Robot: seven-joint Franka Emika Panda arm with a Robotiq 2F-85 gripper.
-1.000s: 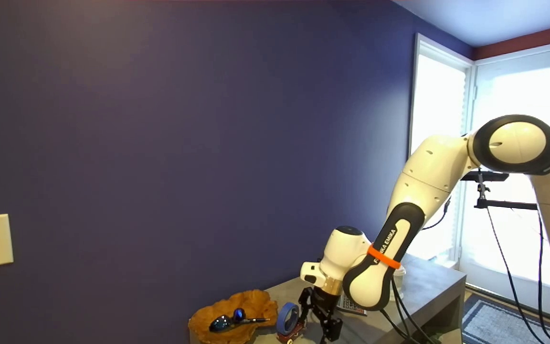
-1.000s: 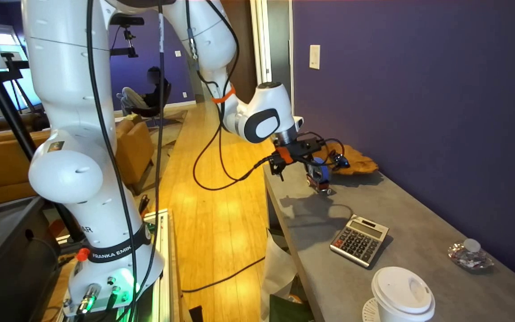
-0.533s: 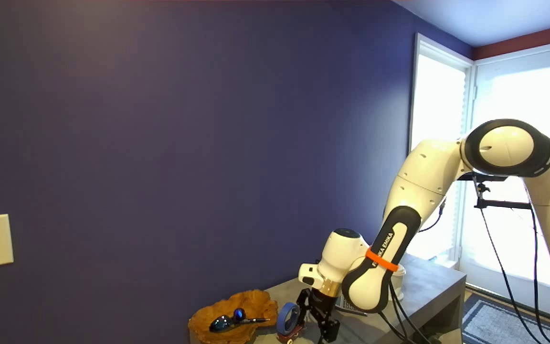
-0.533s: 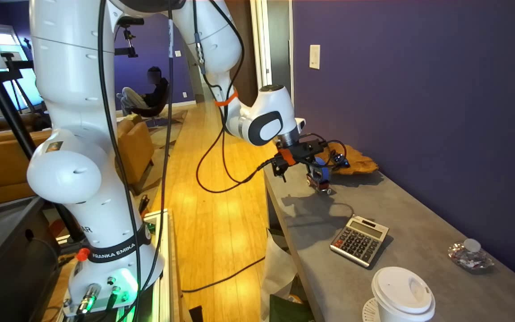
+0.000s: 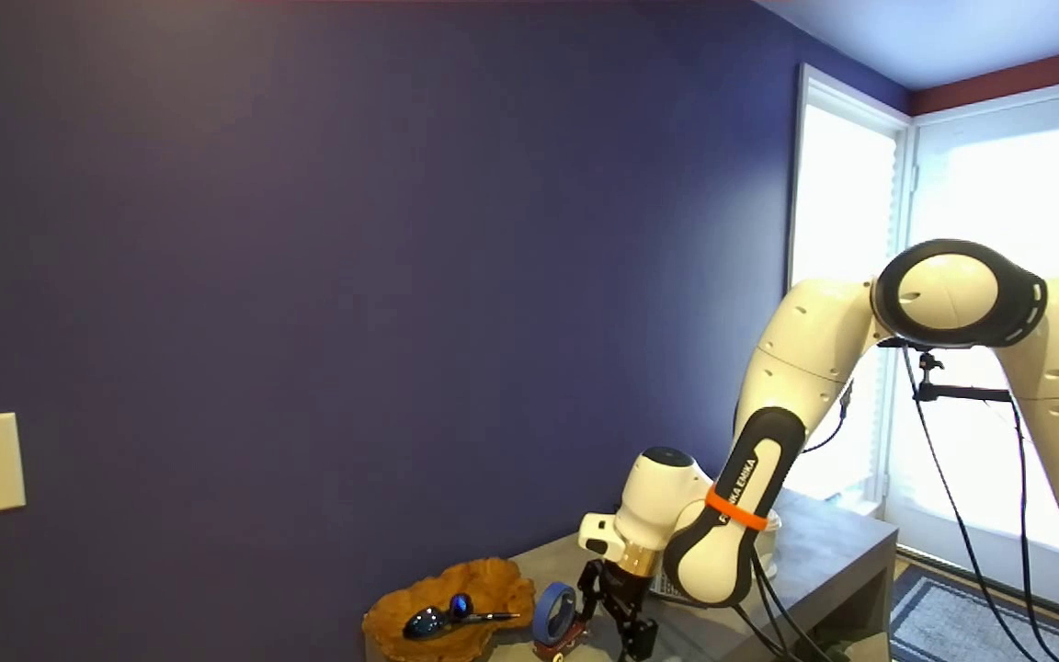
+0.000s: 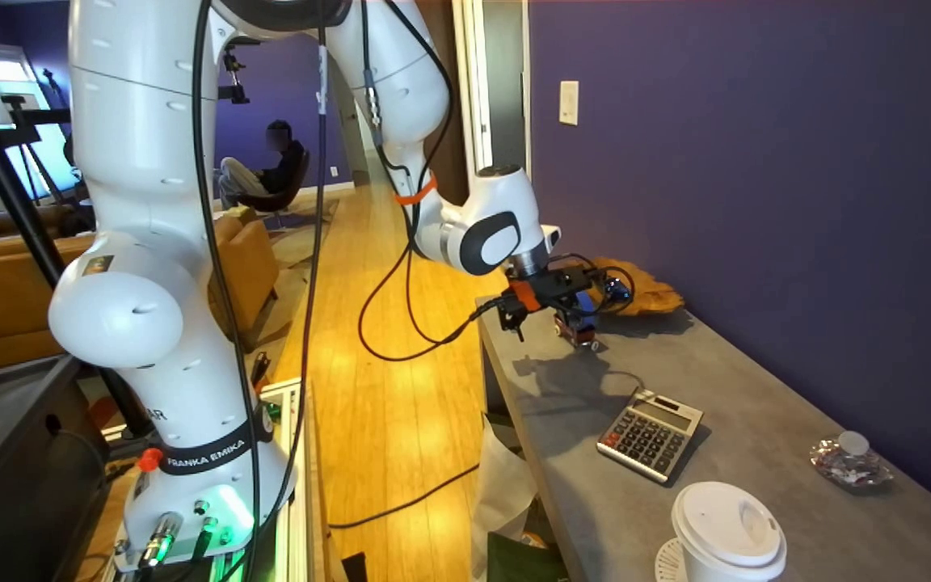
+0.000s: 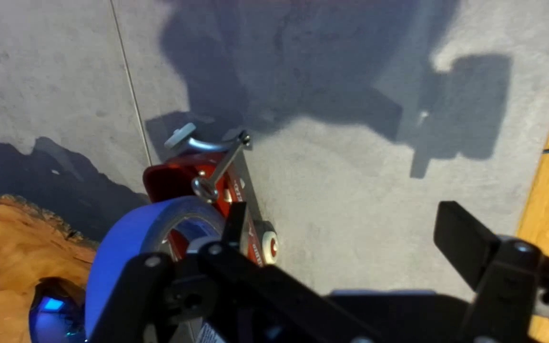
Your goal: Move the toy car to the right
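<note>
Purple painted wall [image 6: 724, 210]: rises just behind my landmark, the wavy-edged brown wooden bowl [image 5: 493, 577].
Grey stone-look counter [image 6: 764, 420]: runs under the bowl and well past it.
White jointed robot arm [image 5: 791, 368]: reaches to a spot beside the bowl.
Black two-finger gripper [image 7: 343, 221]: fingers spread wide, nothing held, bare counter between them. I take this as lining up on the boxy, glossy red toy car [image 7: 236, 190]; I'd shift toward the bowl until the car sits between the fingers, then lower slowly and close gently across its sides.
Silver calculator with dark keys [image 6: 651, 432]: well apart from the bowl, beyond the car; if right means that way, I should stop short.
Toy car: just beside the bowl, partly hidden by the bowl-side finger in the wrist view, outside the gap; contact I can't tell.
Blue ring-shaped tape roll [image 7: 127, 243]: upright on or against the car, I can't tell which; it could snag that finger.
</note>
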